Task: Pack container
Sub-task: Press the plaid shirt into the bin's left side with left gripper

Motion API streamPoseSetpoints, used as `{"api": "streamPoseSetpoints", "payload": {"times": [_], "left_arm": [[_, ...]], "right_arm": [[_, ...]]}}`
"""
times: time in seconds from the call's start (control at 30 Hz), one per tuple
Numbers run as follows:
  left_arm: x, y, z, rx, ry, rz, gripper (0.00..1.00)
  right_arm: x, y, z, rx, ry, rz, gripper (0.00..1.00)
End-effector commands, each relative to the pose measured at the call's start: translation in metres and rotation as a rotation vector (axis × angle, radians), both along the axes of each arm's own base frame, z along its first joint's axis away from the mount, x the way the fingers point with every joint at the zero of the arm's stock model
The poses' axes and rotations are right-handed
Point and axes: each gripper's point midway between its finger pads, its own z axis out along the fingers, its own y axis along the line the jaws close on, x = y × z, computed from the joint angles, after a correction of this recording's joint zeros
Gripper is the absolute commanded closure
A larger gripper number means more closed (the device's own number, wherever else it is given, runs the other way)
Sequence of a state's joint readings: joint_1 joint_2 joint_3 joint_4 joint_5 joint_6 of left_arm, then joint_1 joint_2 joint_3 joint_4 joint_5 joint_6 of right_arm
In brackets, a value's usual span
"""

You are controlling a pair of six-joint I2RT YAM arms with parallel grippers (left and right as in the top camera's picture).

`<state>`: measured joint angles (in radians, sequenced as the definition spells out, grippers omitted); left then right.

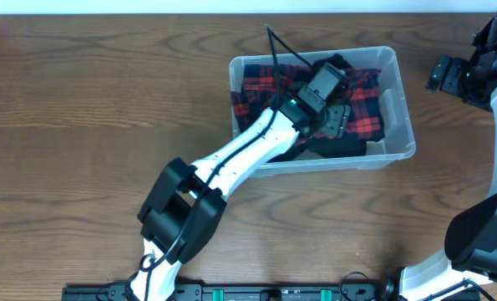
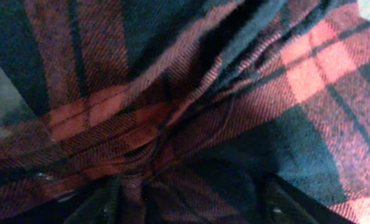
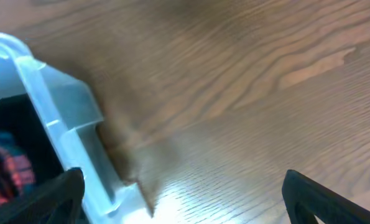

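Note:
The clear plastic container (image 1: 405, 125) stands at the back middle-right of the table with a red and black plaid cloth (image 1: 367, 117) bunched inside it. My left gripper (image 1: 336, 117) is down in the container, pressed into the cloth. In the left wrist view the cloth (image 2: 191, 106) fills the frame, and the left gripper's (image 2: 191, 208) fingers stand wide apart with cloth between them. My right gripper (image 1: 442, 73) is open and empty, off to the right of the container. The right wrist view shows the container's corner (image 3: 54, 124) beside the right gripper's (image 3: 185, 193) left finger.
The wooden table (image 1: 81, 125) stretches left and in front of the container. The left arm (image 1: 231, 163) reaches over the container's front wall. The right arm's base (image 1: 482, 242) stands at the lower right.

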<state>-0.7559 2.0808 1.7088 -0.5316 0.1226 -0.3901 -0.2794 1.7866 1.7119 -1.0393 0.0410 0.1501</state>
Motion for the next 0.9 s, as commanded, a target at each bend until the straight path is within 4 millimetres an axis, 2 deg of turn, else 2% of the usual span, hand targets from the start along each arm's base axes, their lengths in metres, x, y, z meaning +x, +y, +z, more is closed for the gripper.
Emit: {"api": "streamPoseSetpoints", "payload": {"times": [0.0,0.17,0.3,0.47,0.63,0.67,0.77,0.87], "left_arm": [[-0.012,0.084,-0.088,0.242,0.207,0.11,0.22],[-0.007,0.103,-0.063,0.234,0.198,0.136,0.18],[-0.012,0.116,-0.064,0.273,0.225,0.114,0.17],[-0.016,0.119,-0.065,0.307,0.22,0.042,0.16],[-0.014,0.118,-0.061,0.298,0.207,0.045,0.04],[-0.013,0.117,-0.057,0.294,0.201,0.045,0.01],[-0.009,0.114,-0.04,0.27,0.167,0.047,0.02],[-0.005,0.112,-0.014,0.233,0.113,0.053,0.02]], "right_arm": [[0.0,-0.002,-0.002,0.004,0.003,-0.017,0.01],[0.0,-0.002,-0.002,0.004,0.003,-0.017,0.01],[0.0,-0.002,-0.002,0.004,0.003,-0.017,0.01],[0.0,-0.002,-0.002,0.004,0.003,-0.017,0.01],[0.0,-0.002,-0.002,0.004,0.003,-0.017,0.01],[0.0,-0.002,-0.002,0.004,0.003,-0.017,0.01],[0.0,-0.002,-0.002,0.004,0.003,-0.017,0.01],[0.0,-0.002,-0.002,0.004,0.003,-0.017,0.01]]}}
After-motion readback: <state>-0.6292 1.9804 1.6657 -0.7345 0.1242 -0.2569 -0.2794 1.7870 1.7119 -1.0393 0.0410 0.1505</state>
